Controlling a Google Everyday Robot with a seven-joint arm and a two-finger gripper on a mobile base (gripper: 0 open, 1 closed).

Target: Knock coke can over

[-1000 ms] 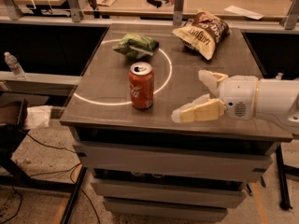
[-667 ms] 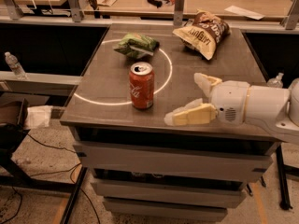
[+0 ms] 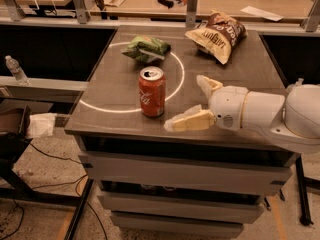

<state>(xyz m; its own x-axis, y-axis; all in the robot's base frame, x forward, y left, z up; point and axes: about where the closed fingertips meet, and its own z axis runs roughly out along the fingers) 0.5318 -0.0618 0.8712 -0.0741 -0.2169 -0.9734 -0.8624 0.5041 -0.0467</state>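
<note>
The coke can [image 3: 152, 91] is red with white script and a silver top. It stands upright near the front of the grey table [image 3: 110, 84], on the white circle line. My gripper [image 3: 187, 104] comes in from the right, just right of the can and a little lower in view. It is open: one cream finger [image 3: 187, 121] points toward the can's base, the other finger [image 3: 207, 86] sits farther back. It holds nothing and does not touch the can.
A green chip bag [image 3: 146, 49] lies behind the can. A brown-and-tan chip bag [image 3: 217, 34] lies at the back right. A water bottle [image 3: 16, 70] stands on a ledge at the left. Cables lie on the floor at lower left.
My gripper has moved left across the table's front toward the can. The can has not moved and still stands upright.
</note>
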